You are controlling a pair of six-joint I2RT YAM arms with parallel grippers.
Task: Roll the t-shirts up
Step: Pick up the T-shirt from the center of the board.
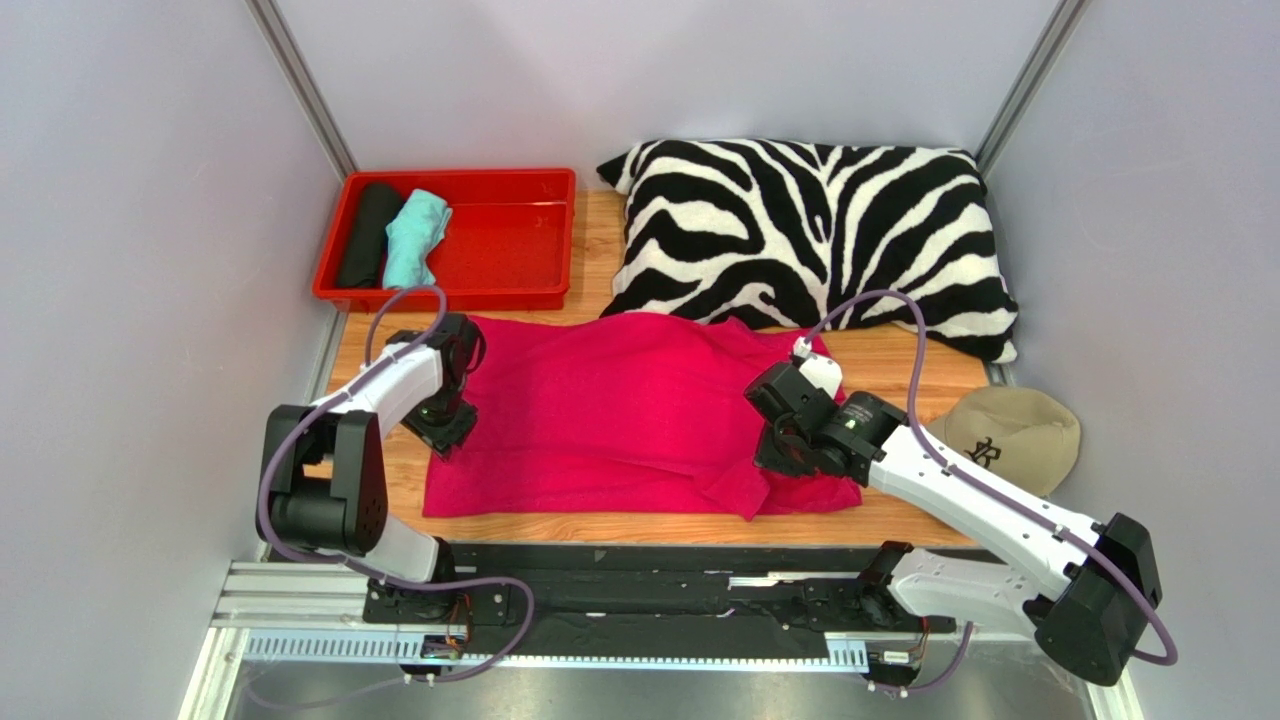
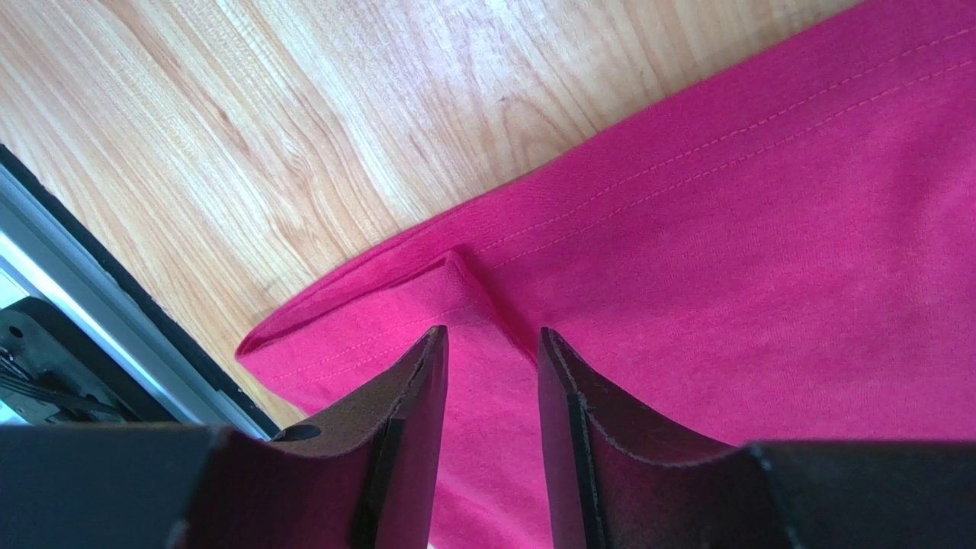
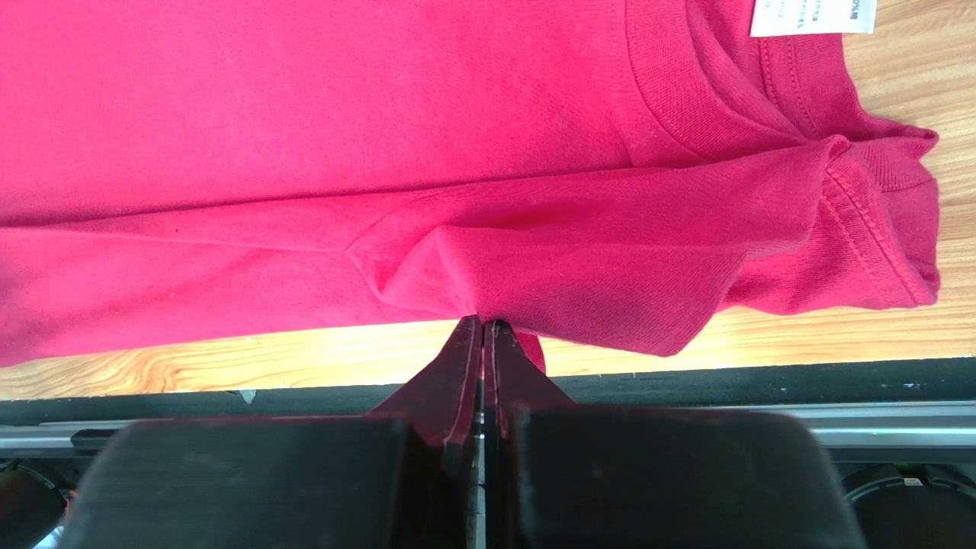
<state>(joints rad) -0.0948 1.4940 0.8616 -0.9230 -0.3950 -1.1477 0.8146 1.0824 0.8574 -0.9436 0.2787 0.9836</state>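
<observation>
A magenta-pink t-shirt [image 1: 616, 413] lies spread flat on the wooden table [image 1: 902, 368]. My left gripper [image 1: 448, 428] stands over its left hem. In the left wrist view its jaws [image 2: 493, 343] are apart, with the hem corner of the t-shirt [image 2: 745, 229] lying beneath and between the tips. My right gripper [image 1: 774, 450] is at the shirt's right front edge. In the right wrist view it [image 3: 483, 326] is shut on a pinched fold of the t-shirt [image 3: 344, 114], near the collar and its white label [image 3: 811, 16]. A teal roll [image 1: 413, 237] and a black roll [image 1: 367, 233] lie in the tray.
A red tray [image 1: 443, 288] sits at the back left. A zebra-striped pillow [image 1: 812, 225] fills the back right, touching the shirt's far edge. A beige cap [image 1: 1014, 435] lies at the right, beside my right arm. Grey walls close in on both sides.
</observation>
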